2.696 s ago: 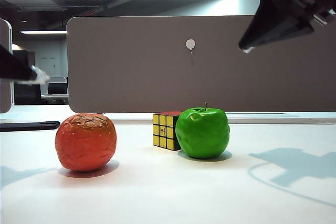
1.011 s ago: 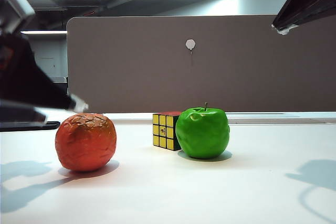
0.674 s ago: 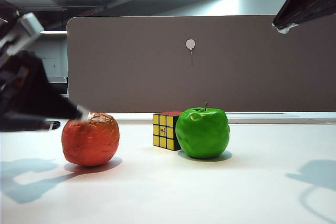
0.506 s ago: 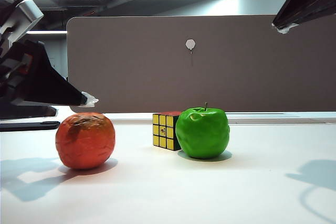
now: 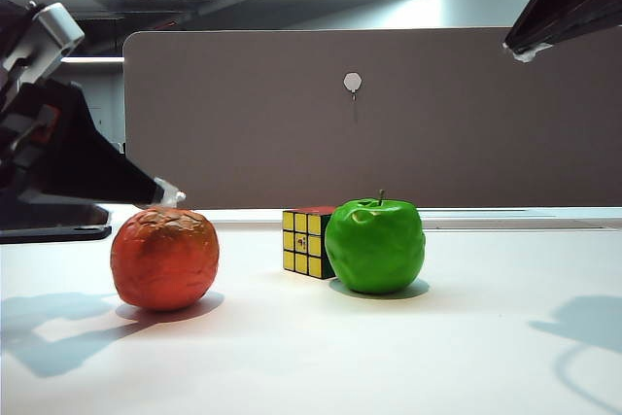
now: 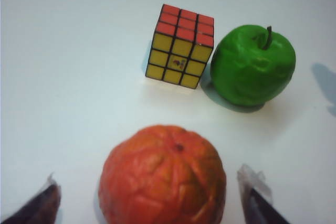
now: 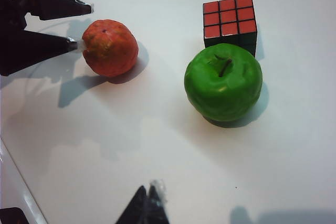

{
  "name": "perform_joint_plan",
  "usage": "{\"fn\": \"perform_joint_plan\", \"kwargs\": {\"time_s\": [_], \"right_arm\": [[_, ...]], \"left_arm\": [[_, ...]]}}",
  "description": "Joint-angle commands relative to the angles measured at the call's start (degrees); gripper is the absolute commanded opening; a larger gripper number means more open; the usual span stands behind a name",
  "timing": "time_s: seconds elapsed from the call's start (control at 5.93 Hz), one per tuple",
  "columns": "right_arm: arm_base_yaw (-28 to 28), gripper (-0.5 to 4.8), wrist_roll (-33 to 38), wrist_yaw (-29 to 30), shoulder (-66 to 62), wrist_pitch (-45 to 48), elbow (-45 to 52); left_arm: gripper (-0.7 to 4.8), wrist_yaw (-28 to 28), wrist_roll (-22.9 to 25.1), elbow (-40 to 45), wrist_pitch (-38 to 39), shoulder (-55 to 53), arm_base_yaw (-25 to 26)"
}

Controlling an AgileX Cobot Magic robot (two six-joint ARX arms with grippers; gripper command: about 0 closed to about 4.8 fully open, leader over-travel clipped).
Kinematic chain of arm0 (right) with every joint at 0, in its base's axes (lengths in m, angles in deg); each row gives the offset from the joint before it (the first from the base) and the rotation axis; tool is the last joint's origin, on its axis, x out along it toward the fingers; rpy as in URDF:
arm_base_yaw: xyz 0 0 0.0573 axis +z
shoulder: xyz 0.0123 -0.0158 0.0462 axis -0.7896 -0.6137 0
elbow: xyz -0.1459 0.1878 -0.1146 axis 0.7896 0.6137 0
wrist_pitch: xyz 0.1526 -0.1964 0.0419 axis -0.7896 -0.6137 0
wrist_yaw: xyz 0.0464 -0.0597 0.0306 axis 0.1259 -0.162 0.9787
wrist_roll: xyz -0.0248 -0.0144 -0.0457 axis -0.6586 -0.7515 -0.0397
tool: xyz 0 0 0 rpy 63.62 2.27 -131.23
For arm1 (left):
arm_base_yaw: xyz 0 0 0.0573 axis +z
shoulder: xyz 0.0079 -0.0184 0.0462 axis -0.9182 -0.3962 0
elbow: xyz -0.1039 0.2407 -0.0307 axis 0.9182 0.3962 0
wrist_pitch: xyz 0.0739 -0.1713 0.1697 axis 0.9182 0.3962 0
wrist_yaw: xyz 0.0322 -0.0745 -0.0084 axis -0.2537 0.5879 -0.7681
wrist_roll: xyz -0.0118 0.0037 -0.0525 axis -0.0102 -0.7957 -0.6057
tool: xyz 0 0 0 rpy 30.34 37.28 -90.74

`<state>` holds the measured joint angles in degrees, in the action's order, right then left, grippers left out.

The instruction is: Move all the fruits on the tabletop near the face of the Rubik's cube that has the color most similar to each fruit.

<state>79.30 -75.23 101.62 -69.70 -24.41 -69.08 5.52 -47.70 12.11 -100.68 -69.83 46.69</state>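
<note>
The left gripper (image 6: 149, 192) stands released around the orange fruit (image 5: 163, 259). Right of it, the apple (image 5: 375, 245) touches the cube (image 5: 307, 241). The right gripper (image 7: 148, 202) hangs high at right; its state is unclear.

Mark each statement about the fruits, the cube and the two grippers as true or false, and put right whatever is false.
1. The left gripper stands open with a finger on either side of the orange-red fruit. True.
2. The green apple lies on its side, far from the Rubik's cube. False: it stands upright with its stem up, right beside the cube.
3. The cube's top face is red. True.
4. The right gripper holds the green apple. False: it holds nothing and hangs high above the tabletop, on the right in the exterior view.
5. The cube's face towards the exterior camera is green. False: it is yellow.
</note>
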Motion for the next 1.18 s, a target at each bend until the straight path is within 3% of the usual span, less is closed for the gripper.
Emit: {"fn": "perform_joint_plan", "kwargs": {"time_s": [0.17, 0.51, 1.18], "right_arm": [[0.0, -0.01, -0.1, 0.1, 0.2, 0.6, -0.3], [0.0, -0.01, 0.0, 0.2, 0.2, 0.6, -0.3], [0.0, -0.01, 0.0, 0.3, 0.2, 0.6, -0.3]], "left_arm": [[4.79, 1.2, 0.0, -0.3, -3.4, -5.1, -1.1], [4.79, -0.9, -0.2, -1.7, -7.2, -11.0, -4.3], [4.79, -1.3, -0.1, -5.3, -7.5, -15.6, -4.3]]}}
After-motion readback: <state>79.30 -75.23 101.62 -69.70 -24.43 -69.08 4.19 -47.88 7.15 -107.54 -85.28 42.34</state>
